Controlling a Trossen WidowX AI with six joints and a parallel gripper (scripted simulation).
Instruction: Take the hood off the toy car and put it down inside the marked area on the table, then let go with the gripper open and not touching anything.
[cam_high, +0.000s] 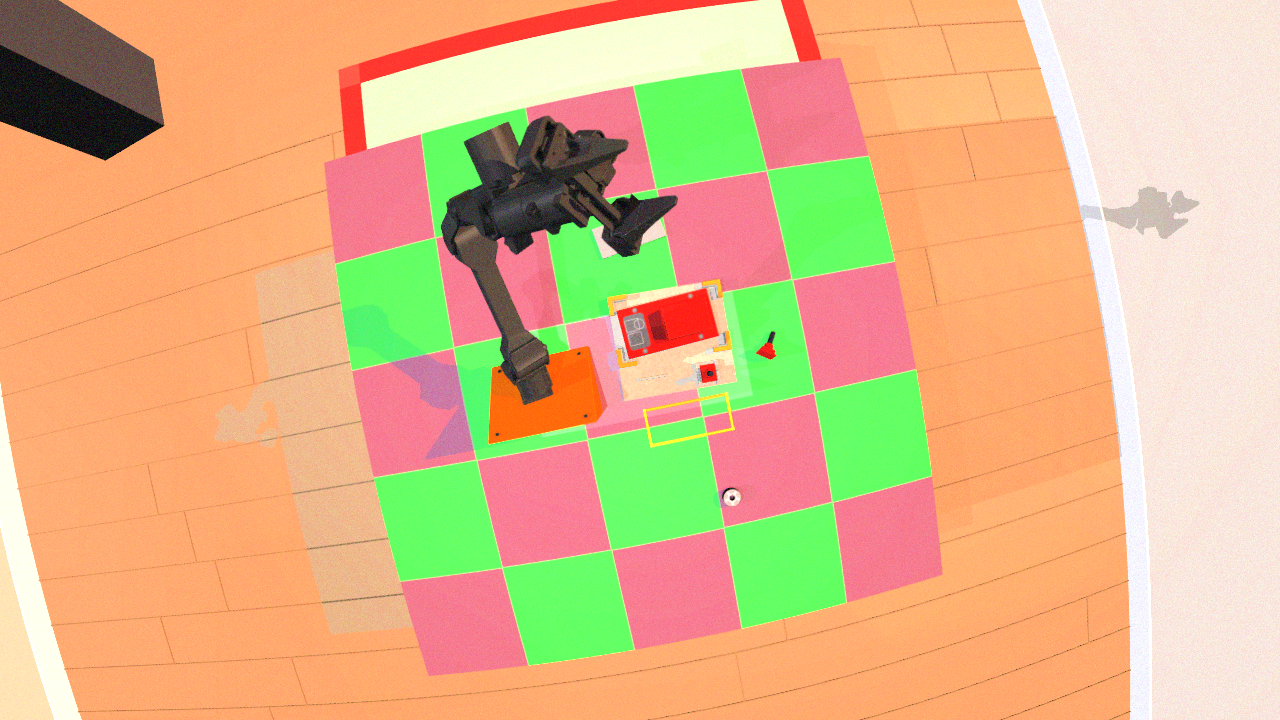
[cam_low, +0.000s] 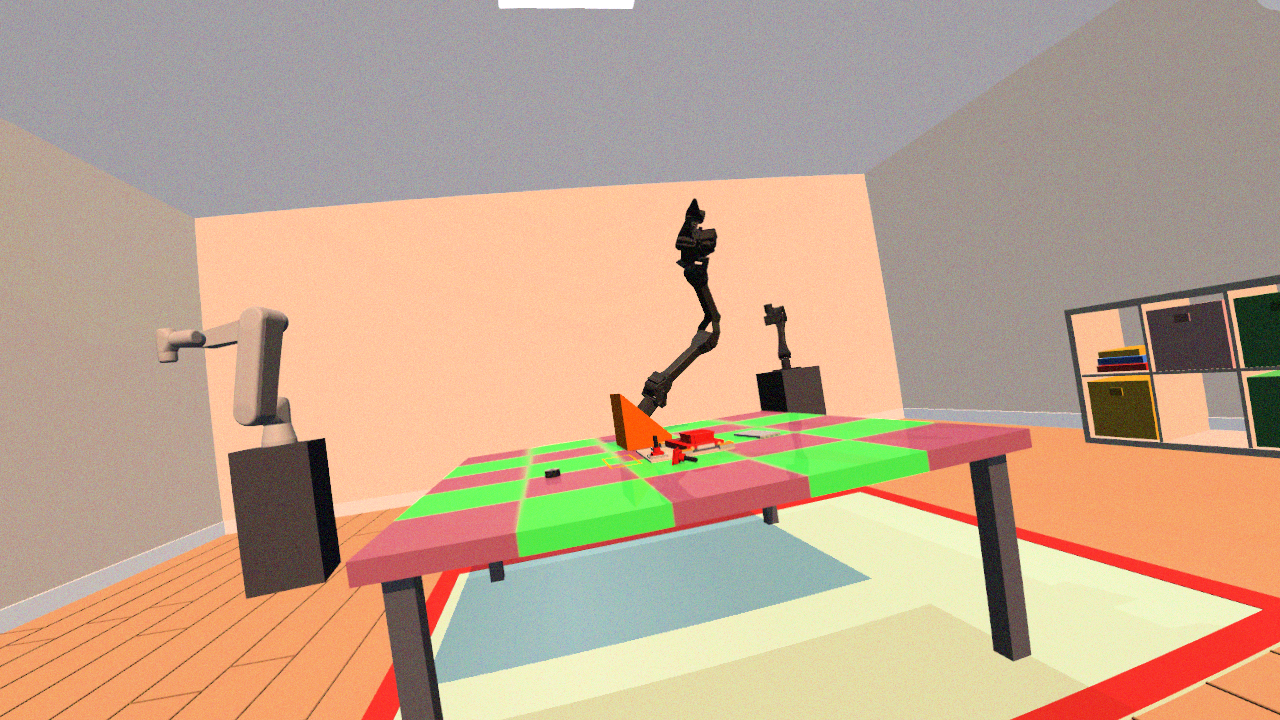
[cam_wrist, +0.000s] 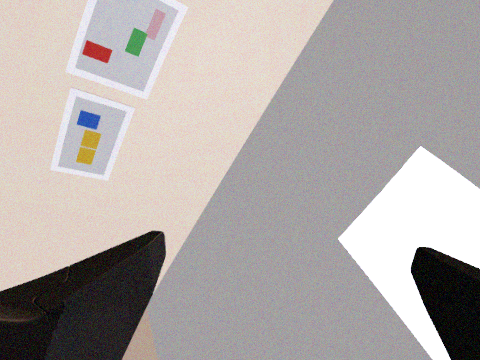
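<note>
The toy car (cam_high: 687, 319) (cam_low: 697, 437) is red and sits on a pale wooden board (cam_high: 657, 385) between yellow corner pieces. A grey panel with pale outlines (cam_high: 636, 332) lies at its left end in the top view; I cannot tell the hood's edges from the body. The marked area, a yellow outline (cam_high: 684, 402), holds nothing and lies just below the board in that view. My gripper (cam_high: 650, 171) (cam_low: 693, 202) (cam_wrist: 290, 252) is open and empty, high above the table and far from the car. The wrist view shows only wall, pictures and ceiling, so the car is out of it.
An orange wedge (cam_high: 546, 411) (cam_low: 633, 424) carries my arm's base left of the board. A red knob piece (cam_high: 708, 373) stands on the board. A red and black piece (cam_high: 767, 348), a small white ring (cam_high: 731, 497) and a pale slab (cam_high: 657, 234), partly hidden by my gripper, lie around it.
</note>
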